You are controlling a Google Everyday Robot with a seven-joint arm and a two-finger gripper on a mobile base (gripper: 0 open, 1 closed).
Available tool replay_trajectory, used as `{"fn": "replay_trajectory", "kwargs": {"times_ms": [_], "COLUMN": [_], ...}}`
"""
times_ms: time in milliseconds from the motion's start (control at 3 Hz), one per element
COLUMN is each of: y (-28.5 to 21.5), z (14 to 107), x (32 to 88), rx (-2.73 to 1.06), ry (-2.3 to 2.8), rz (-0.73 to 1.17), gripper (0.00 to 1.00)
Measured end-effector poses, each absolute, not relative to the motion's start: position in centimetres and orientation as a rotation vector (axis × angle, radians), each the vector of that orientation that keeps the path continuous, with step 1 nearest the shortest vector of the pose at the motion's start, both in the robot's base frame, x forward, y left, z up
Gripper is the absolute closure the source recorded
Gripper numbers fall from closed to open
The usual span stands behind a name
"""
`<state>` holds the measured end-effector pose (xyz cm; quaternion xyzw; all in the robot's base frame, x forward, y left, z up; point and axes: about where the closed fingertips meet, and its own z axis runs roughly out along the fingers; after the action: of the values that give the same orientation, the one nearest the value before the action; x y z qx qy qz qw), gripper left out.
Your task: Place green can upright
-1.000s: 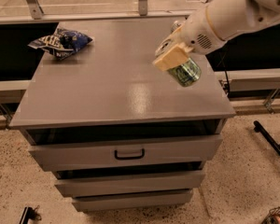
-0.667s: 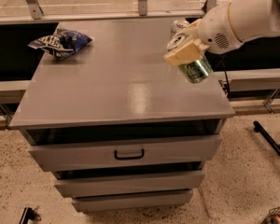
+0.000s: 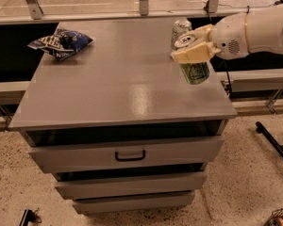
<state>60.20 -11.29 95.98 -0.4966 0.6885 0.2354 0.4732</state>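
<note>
My claw (image 3: 190,47) is out over the right side of the grey surface (image 3: 118,84), close to its right edge, and it is clenched on the green can (image 3: 196,72). The cream-coloured fingers (image 3: 192,55) cross the upper part of the can, just below its silver top end, while the green patterned body hangs down beneath them. The can stands nearly upright in my grip, top end up and leaning a little to the left. Its base is low over the surface, but I cannot tell whether it touches or is just above it.

My white arm (image 3: 254,29) reaches in from the right of the view.

Just behind my claw, towards the back right of the surface, a silver can (image 3: 179,28) stands upright, partly hidden by my fingers. Far off at the back left corner lies a crumpled blue snack bag (image 3: 61,42), well apart from everything else.

The surface is the top of a grey drawer cabinet; the upper drawer (image 3: 85,157) carries a dark handle (image 3: 130,155) at its middle, with two more drawers stepped in below it, all above a speckled floor (image 3: 9,173).
</note>
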Motion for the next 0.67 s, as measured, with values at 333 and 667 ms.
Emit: {"fn": "replay_trajectory", "kwargs": {"times_ms": [333, 667], "y": [-12.98, -12.47], "z": [96.47, 95.76], "x": [61.53, 62.36], "rx": [-1.018, -0.924], "ry": [1.501, 1.443], "rz": [0.857, 1.008], "gripper": [1.00, 1.00]}}
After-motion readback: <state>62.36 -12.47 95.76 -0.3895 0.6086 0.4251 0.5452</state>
